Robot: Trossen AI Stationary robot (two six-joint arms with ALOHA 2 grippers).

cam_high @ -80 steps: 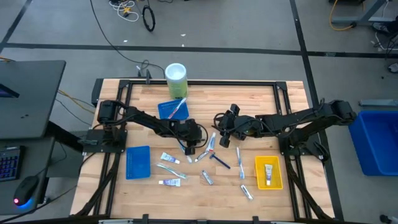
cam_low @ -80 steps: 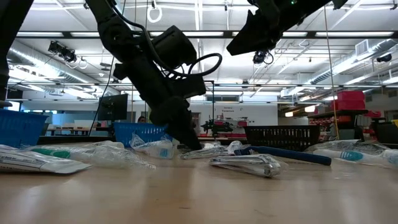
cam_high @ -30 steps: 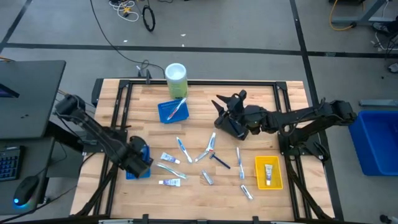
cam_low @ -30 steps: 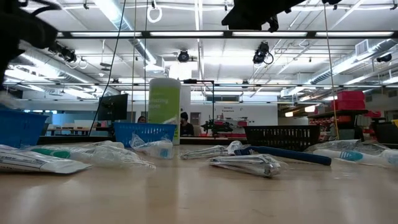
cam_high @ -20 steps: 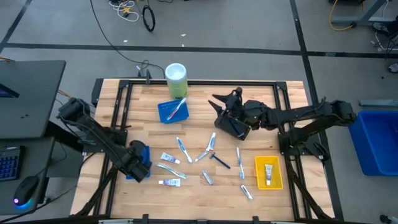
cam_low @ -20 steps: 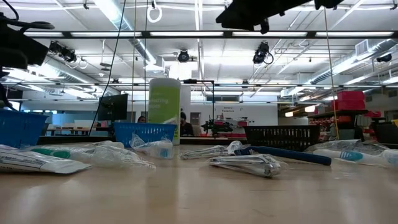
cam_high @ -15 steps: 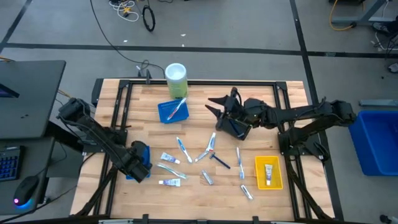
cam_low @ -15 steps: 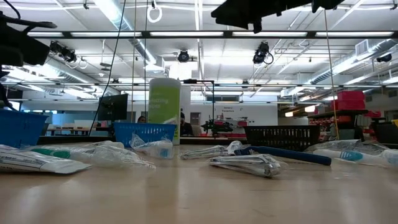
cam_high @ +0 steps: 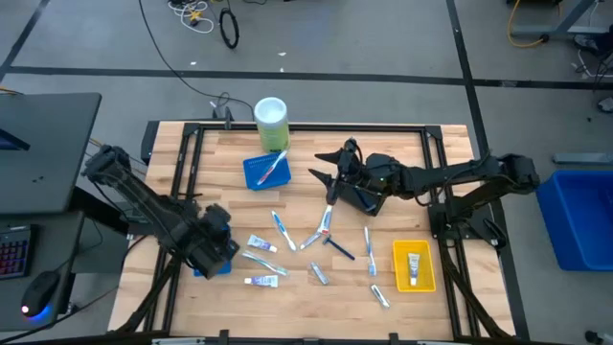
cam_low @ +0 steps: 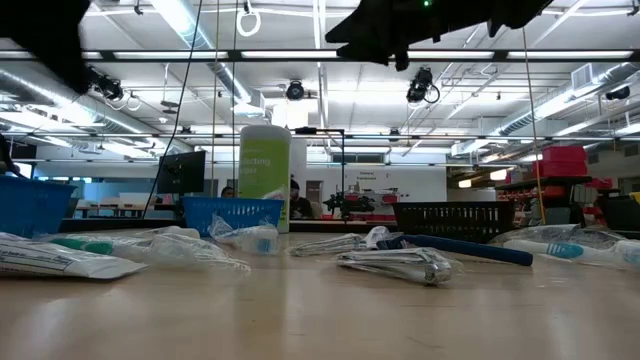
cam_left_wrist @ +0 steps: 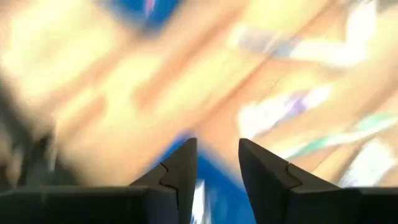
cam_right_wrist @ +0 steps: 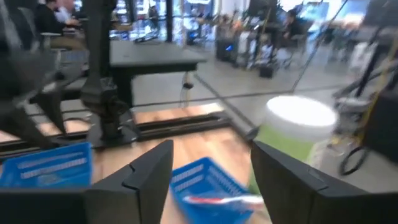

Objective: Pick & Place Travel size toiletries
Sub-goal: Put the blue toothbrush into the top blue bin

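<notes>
Several travel size toiletries lie flat on the middle of the wooden table: white tubes [cam_high: 261, 243] [cam_high: 261, 281], toothbrushes [cam_high: 280, 228] [cam_high: 324, 222] [cam_high: 368, 247] and a dark blue razor [cam_high: 337, 247] [cam_high: 319, 273]. One tube [cam_high: 413, 264] lies in the yellow tray [cam_high: 426, 278]. A toothbrush [cam_high: 273, 170] lies in the far blue tray [cam_high: 255, 165]. My left gripper [cam_high: 218, 251] hovers open and empty over the near-left blue tray [cam_high: 201, 271]. My right gripper [cam_high: 323, 165] is raised above the items, open, empty, pointing toward the table's left.
The tall green-and-white cylinder [cam_high: 271, 122] stands at the far edge, also in the right wrist view [cam_right_wrist: 292, 134]. A black frame rims the table. Bare wood lies along the near edge and at the far right. People show in the room beyond.
My right gripper has moved, raised and open, toward the table's left, from above the far-right side of the scattered items to a spot near the far blue tray. My left gripper has risen and moved from the middle of the table to over the near-left blue tray, turning. One toiletry has moved into the near-left blue tray; the others have not moved.
</notes>
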